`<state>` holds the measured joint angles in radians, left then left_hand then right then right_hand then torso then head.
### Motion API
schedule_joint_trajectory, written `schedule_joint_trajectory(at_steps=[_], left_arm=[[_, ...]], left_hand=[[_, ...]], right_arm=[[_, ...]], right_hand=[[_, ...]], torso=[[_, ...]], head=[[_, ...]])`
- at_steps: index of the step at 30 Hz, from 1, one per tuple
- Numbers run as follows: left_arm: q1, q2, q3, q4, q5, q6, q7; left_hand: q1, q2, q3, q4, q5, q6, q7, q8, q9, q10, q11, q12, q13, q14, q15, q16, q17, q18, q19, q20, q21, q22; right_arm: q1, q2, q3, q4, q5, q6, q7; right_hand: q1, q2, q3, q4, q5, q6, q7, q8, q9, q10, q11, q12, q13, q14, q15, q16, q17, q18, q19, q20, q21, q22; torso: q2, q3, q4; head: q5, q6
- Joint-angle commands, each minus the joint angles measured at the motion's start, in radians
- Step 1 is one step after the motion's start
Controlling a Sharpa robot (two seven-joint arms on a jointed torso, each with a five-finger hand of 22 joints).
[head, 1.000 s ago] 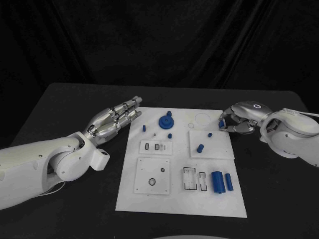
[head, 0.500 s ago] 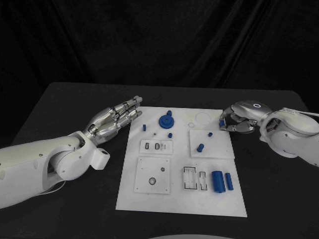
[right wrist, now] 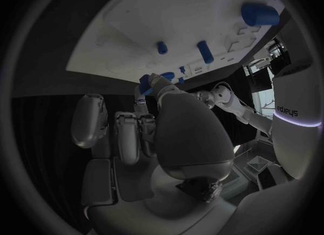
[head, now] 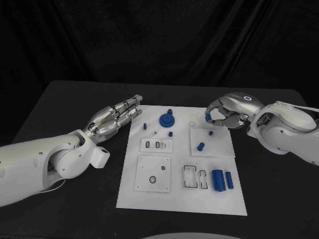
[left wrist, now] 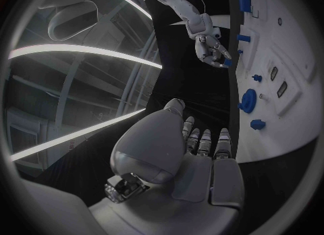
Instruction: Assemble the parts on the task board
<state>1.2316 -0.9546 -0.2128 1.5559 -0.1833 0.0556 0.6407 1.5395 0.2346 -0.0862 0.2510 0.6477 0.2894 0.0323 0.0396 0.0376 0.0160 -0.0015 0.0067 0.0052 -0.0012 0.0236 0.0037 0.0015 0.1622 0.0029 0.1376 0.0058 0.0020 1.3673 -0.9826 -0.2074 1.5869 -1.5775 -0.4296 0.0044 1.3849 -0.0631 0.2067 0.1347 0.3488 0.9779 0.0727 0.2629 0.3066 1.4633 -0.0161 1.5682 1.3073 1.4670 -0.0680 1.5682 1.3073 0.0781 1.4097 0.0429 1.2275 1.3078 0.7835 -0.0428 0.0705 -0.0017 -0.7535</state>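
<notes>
Pinching a small blue part (head: 208,117) between thumb and fingertip, the right hand (head: 228,114) hangs over the far right corner of the task board (head: 181,201), just above the round recess (head: 203,118) there. The right wrist view shows the same piece (right wrist: 145,84) at the fingertips, clear of the board's surface. The left hand (head: 115,121) lies flat on the black desk (head: 59,107) just beside the board's left edge, fingers straight, holding nothing.

The step in hand looks like carrying this part to its seat. Which socket it belongs in I cannot tell; the nearest candidates are the round recess and the raised square plate (head: 211,143) with two blue pegs standing in it. The next move calls for lining the piece up squarely over its hole, then lowering it straight without tilting.
</notes>
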Motion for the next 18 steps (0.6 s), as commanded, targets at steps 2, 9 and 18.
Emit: schedule_joint_trajectory(at_steps=[2, 9, 18], left_arm=[[0.000, 0.004, 0.001, 0.000, -0.003, 0.012, 0.009], [0.000, 0.010, 0.001, 0.000, -0.003, 0.014, 0.010], [0.000, 0.009, 0.001, 0.001, -0.003, 0.014, 0.007]], left_hand=[[-0.005, -0.003, 0.007, 0.000, -0.006, 0.004, 0.005, 0.000, 0.000, -0.001, 0.005, -0.003, -0.001, 0.001, 0.004, -0.004, -0.002, 0.018, -0.002, 0.006, -0.005, -0.001], [-0.005, -0.003, 0.007, 0.000, -0.006, 0.004, 0.005, 0.000, 0.000, -0.001, 0.005, -0.003, -0.001, 0.001, 0.004, -0.004, -0.002, 0.018, -0.002, 0.006, -0.005, -0.001], [-0.005, -0.003, 0.007, 0.000, -0.006, 0.004, 0.005, 0.000, 0.000, -0.001, 0.005, -0.003, -0.001, 0.001, 0.004, -0.004, -0.002, 0.018, -0.002, 0.006, -0.005, -0.001]], right_arm=[[0.009, 0.040, 0.000, 0.032, 0.021, -0.008, 0.034], [-0.002, 0.149, 0.000, 0.019, 0.021, 0.051, 0.054], [-0.039, 0.233, 0.000, -0.030, -0.001, 0.088, 0.042]], right_hand=[[-0.003, 0.000, -0.001, -0.006, 0.028, 0.001, -0.001, 0.012, 0.041, 0.108, 0.002, 0.003, 0.264, 0.104, -0.002, 0.003, 0.263, -0.004, 0.007, -0.001, 0.002, 0.150], [-0.006, -0.001, 0.001, -0.008, 0.046, 0.002, 0.002, 0.014, 0.047, 0.108, 0.006, 0.003, 0.264, 0.104, 0.001, 0.003, 0.263, -0.003, 0.005, 0.000, -0.005, 0.150], [-0.013, -0.005, 0.000, -0.010, 0.058, 0.001, 0.005, 0.015, 0.051, 0.108, 0.013, 0.003, 0.264, 0.104, 0.005, 0.003, 0.263, 0.001, -0.003, 0.003, -0.024, 0.145]], torso=[[0.000, -0.0001, 0.0009], [0.000, -0.0003, 0.0006], [-0.001, -0.0004, -0.0015]], head=[[-0.010, -0.002], [-0.009, -0.001], [-0.003, -0.001]])
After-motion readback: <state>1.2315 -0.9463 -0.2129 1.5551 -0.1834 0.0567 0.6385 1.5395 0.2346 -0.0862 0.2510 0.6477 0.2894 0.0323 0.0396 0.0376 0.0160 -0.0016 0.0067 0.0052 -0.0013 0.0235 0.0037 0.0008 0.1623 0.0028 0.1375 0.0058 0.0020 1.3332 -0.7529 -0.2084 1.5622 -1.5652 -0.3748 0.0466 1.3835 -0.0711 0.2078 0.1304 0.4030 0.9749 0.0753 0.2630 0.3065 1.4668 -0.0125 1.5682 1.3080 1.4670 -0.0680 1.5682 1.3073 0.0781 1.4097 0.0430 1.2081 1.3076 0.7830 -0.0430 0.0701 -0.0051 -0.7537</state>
